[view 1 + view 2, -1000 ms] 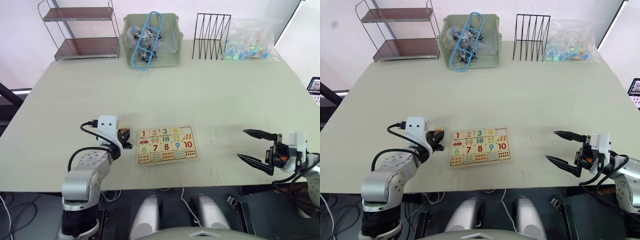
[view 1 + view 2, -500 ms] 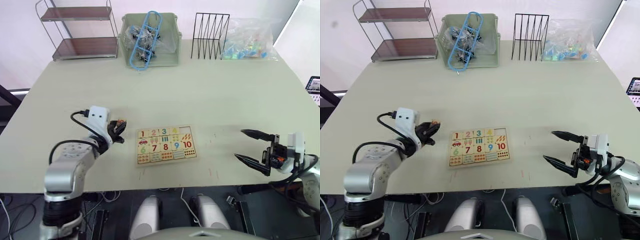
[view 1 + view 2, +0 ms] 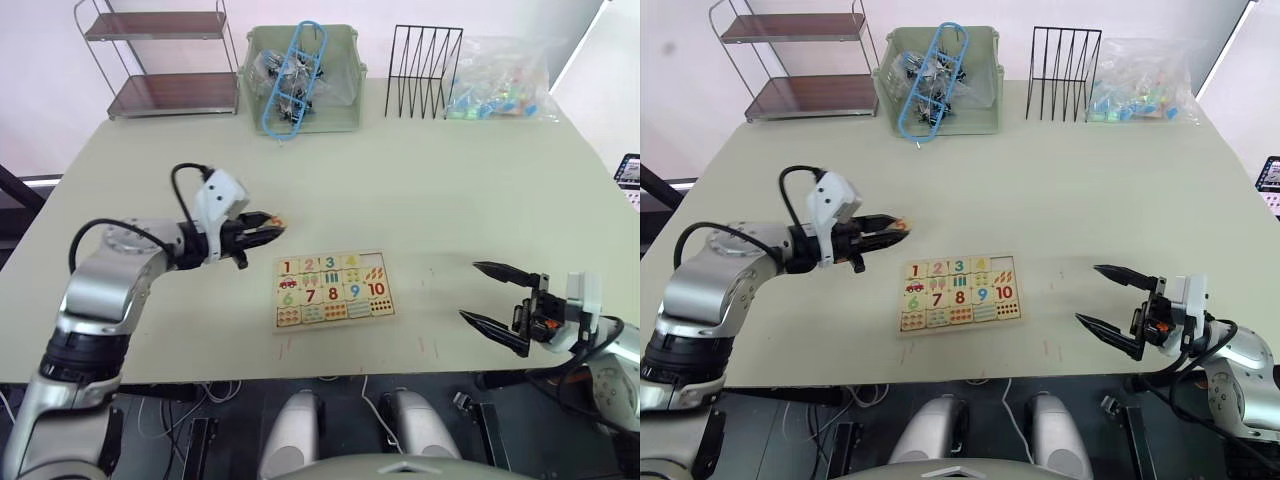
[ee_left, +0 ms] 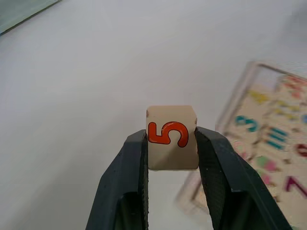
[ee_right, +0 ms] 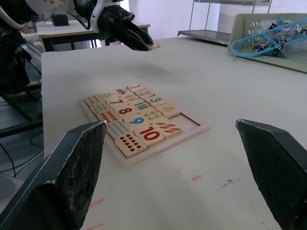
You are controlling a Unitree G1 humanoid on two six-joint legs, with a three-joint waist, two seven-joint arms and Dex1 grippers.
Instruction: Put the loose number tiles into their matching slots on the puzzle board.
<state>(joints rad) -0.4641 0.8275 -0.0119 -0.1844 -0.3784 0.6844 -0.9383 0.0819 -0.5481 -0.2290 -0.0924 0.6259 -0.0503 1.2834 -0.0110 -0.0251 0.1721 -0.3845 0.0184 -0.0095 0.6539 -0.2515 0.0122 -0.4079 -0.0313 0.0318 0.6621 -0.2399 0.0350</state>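
A small pale wooden tile with an orange 5 [image 4: 171, 137] was gripped tight in the left pincer [image 3: 262, 224]. It was held up above the pale worktop [image 3: 420, 190], at about ten o'clock from the flat pale wooden puzzle board [image 3: 332, 290]. It was probably lifted so it could be carried to the bare slot [image 5: 185, 119] at the end of the board's top row, next to the 4. The right pincer [image 3: 500, 298] was kept spread wide, holding nothing, well apart at three o'clock from the board, likely out of the way.
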